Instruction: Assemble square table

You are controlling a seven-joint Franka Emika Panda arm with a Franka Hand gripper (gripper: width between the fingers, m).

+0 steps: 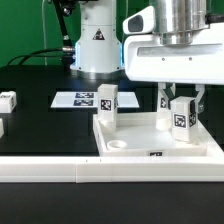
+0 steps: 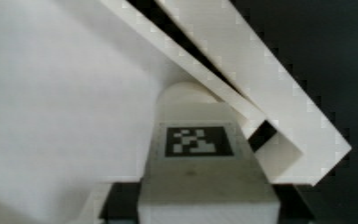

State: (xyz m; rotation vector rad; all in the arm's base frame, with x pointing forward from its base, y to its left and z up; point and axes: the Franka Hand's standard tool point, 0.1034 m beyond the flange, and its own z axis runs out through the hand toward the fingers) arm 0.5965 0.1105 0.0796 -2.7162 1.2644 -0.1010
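your gripper (image 1: pixel 181 111) is clamped on a leg (image 1: pixel 181 119) at the top's (image 1: pixel 138 136) 4 o'clock corner; a second leg (image 1: pixel 107 103) stands upright at its 10 o'clock.

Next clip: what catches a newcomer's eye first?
The claw, on the exterior view's right, grips a white tagged leg at a corner of the square tabletop. A second leg stands upright on the tabletop nearer that view's left, and a loose leg lies on the black table at its left edge.

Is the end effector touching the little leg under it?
Touching. In the exterior view the end effector clamps the leg on both sides, with no gap showing.
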